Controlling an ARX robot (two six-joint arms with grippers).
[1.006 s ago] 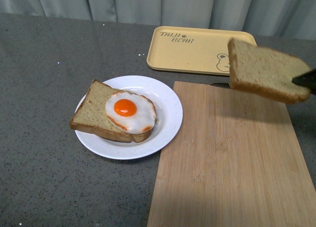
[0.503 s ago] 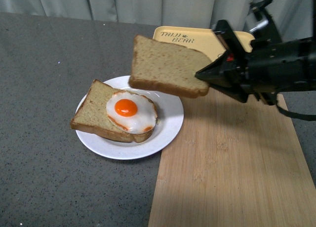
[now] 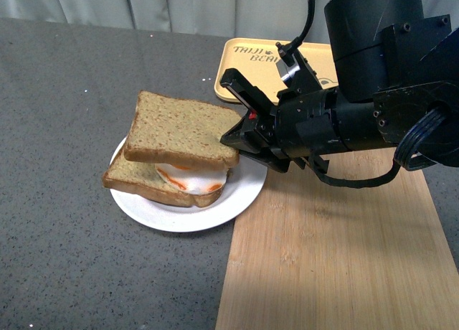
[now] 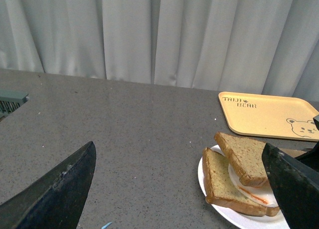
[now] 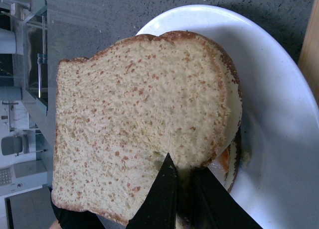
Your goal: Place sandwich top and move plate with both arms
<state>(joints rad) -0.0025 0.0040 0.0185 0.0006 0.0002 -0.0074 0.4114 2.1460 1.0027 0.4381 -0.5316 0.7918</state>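
Note:
The sandwich top point(image 3: 183, 129), a plain tan slice with a brown crust, is held nearly flat just above the fried egg point(image 3: 193, 178) and the lower bread slice point(image 3: 140, 179) on the white plate point(image 3: 244, 183). My right gripper point(image 3: 231, 140) is shut on its right edge, reaching in from the right. In the right wrist view the black jaws point(image 5: 182, 164) pinch the slice point(image 5: 139, 114) over the plate point(image 5: 279, 119). My left gripper point(image 4: 178, 147) is open and empty, set back from the plate point(image 4: 234, 216); it does not show in the front view.
A bamboo cutting board point(image 3: 330, 251) lies right of the plate, partly under my right arm point(image 3: 373, 107). A yellow bear tray point(image 3: 251, 72) sits at the back, half hidden by that arm. Grey tabletop and curtains lie beyond.
My right arm has carried the sandwich top leftward from above the cutting board and lowered it over the egg, which is now mostly covered.

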